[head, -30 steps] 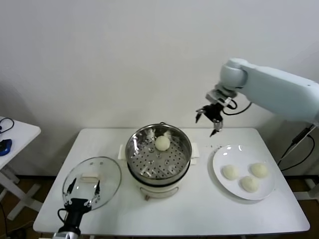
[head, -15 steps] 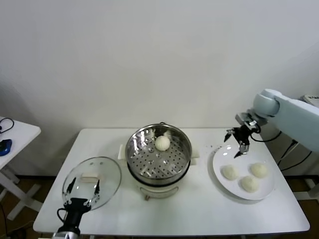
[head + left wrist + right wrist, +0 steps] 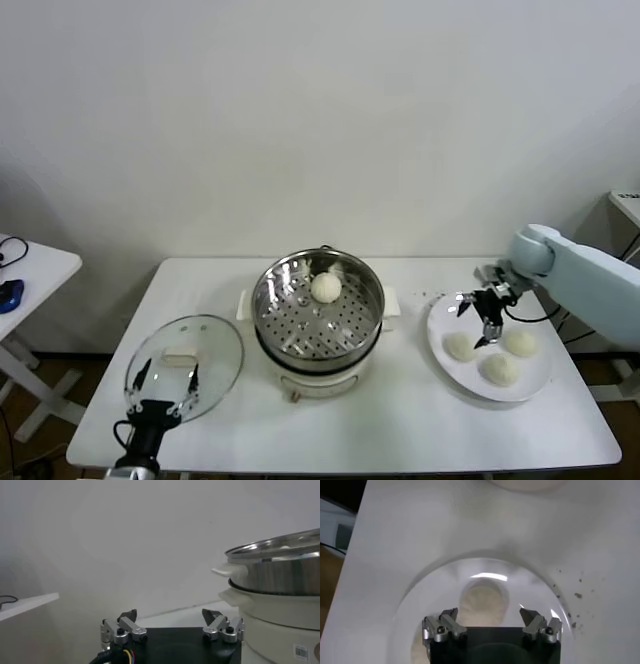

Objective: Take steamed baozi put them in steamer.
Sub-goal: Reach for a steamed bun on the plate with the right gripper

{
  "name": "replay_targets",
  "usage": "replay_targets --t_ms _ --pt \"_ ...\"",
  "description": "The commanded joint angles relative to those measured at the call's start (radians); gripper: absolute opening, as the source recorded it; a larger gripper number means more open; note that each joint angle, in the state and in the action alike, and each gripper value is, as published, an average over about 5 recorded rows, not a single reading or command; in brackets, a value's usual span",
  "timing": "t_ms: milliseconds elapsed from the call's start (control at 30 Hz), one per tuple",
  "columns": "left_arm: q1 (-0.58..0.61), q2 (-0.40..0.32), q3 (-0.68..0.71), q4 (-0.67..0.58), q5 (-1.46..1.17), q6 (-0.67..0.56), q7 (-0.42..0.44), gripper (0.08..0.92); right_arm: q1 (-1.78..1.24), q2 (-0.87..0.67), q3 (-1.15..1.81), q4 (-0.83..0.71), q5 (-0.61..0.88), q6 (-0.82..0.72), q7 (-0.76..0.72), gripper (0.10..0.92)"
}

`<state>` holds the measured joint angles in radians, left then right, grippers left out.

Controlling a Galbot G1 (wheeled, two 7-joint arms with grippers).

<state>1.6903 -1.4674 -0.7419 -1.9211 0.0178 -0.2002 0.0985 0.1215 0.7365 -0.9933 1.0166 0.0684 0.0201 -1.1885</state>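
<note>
The steamer (image 3: pixel 318 318) stands mid-table with one steamed baozi (image 3: pixel 325 287) on its perforated tray. Three more baozi (image 3: pixel 460 346) (image 3: pixel 519 342) (image 3: pixel 500 369) lie on a white plate (image 3: pixel 440 318) to its right. My right gripper (image 3: pixel 476 320) hangs open just above the plate's left part, touching nothing. In the right wrist view a baozi (image 3: pixel 484 597) lies below the open right gripper (image 3: pixel 490 615), between its fingers' lines. My left gripper (image 3: pixel 165 380) is parked open at the table's front left; its wrist view shows the open left gripper (image 3: pixel 170 616) beside the steamer (image 3: pixel 280 580).
A round glass lid (image 3: pixel 185 365) lies flat on the table left of the steamer, under the left gripper. A small white side table (image 3: pixel 30 270) stands off to the left. The plate sits close to the table's right edge.
The right arm has swung from high behind the steamer to the right and down, now low over the plate. Its fingers stayed open. The left arm has not moved.
</note>
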Motion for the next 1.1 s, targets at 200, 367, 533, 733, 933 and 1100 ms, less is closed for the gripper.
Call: replay_targets --t_ms 200,367,533,733,933,1100 --pt "0.0 0.001 0.0 0.009 0.003 -0.001 0.001 0.823 -0.08 0.045 0.056 -0.069 -0.061 0.015 0.017 0.823" --pt "0.003 0.0 0.001 0.01 0.003 -0.003 0.001 0.823 -0.082 0.054 0.058 -0.08 -0.069 0.023 0.017 0.823" --pt "0.004 -0.001 0.001 0.013 0.005 -0.005 0.001 0.823 -0.086 0.056 0.058 -0.086 -0.074 0.021 0.01 0.823" --pt "0.003 0.0 0.001 0.012 0.007 -0.003 0.001 0.823 -0.093 0.063 0.072 -0.093 -0.074 0.02 0.005 0.807" --pt "0.003 -0.001 0.002 0.008 0.01 -0.003 0.001 0.823 -0.088 0.067 0.075 -0.096 -0.069 0.019 0.003 0.718" --pt "0.007 0.0 0.001 0.006 0.011 -0.002 0.002 0.823 -0.078 0.064 0.073 -0.094 -0.062 0.017 0.001 0.685"
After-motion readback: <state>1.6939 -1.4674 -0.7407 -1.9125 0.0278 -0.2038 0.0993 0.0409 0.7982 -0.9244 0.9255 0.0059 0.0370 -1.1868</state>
